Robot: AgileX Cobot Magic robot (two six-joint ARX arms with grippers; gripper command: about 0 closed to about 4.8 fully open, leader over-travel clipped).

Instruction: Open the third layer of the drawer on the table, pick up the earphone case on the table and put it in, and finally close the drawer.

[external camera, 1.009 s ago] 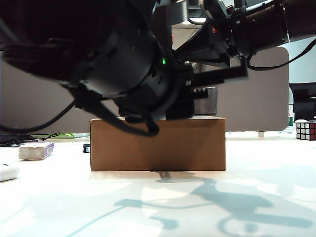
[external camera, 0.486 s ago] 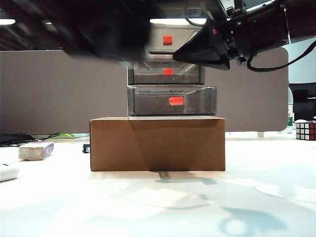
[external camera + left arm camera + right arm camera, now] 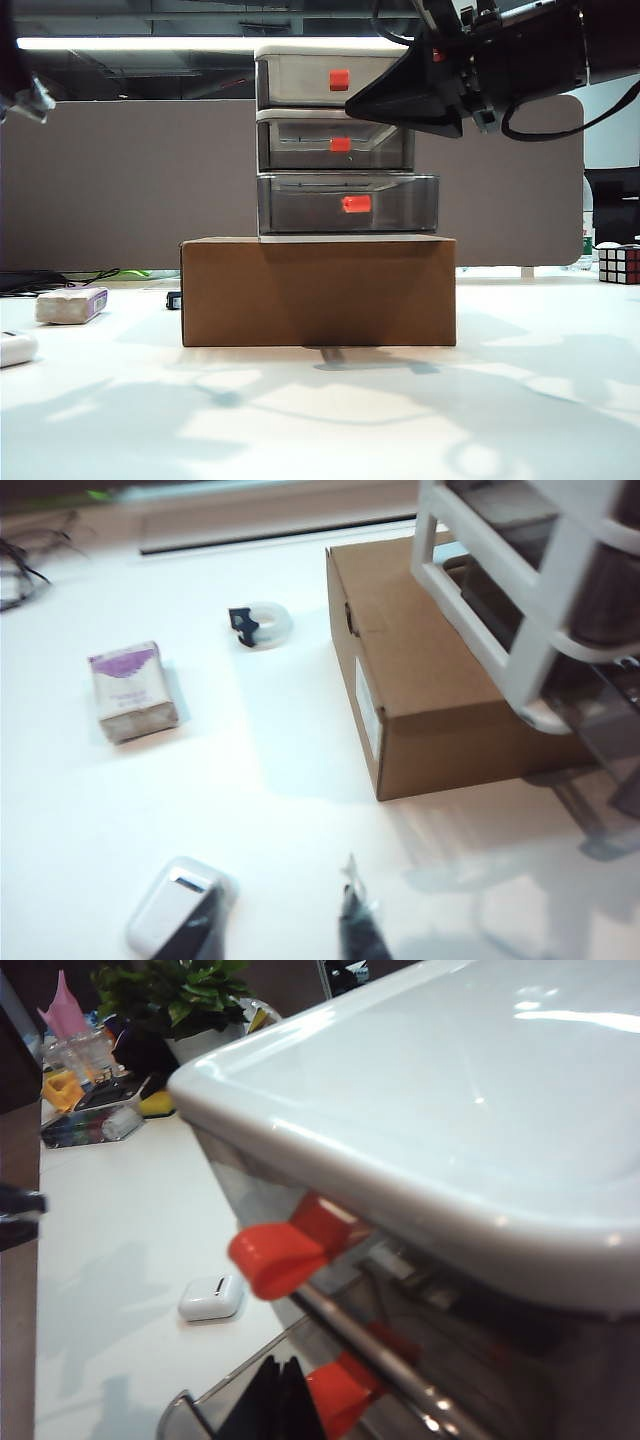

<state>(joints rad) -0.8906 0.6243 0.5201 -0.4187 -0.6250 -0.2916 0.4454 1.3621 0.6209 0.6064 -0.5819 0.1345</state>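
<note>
Since the third layer (image 3: 347,203) of the drawer (image 3: 335,140) stands pulled forward of the two tiers above it, I judge the step in hand to be fetching the earphone case (image 3: 175,920). It lies on the table (image 3: 320,410), well apart from the brown cardboard box (image 3: 318,292) that carries the drawer unit, on the left side of the exterior view.

My left gripper (image 3: 270,930) hangs above the case with its fingers spread. One finger covers the case's edge and the other stands off over bare table. To do this well I should shift until the case sits midway between the fingers, come straight down, and close across its narrow width. It looks glossy and rounded, so a skewed pinch could squirt it out.

I must not mistake the whitish block with the purple edge (image 3: 130,690), farther off, for the case.

My right gripper (image 3: 275,1400) is up by the drawer front, fingers pressed together, just beside a red-orange handle (image 3: 340,1390). I see nothing held in it. It should stay clear of the open tier.
</note>
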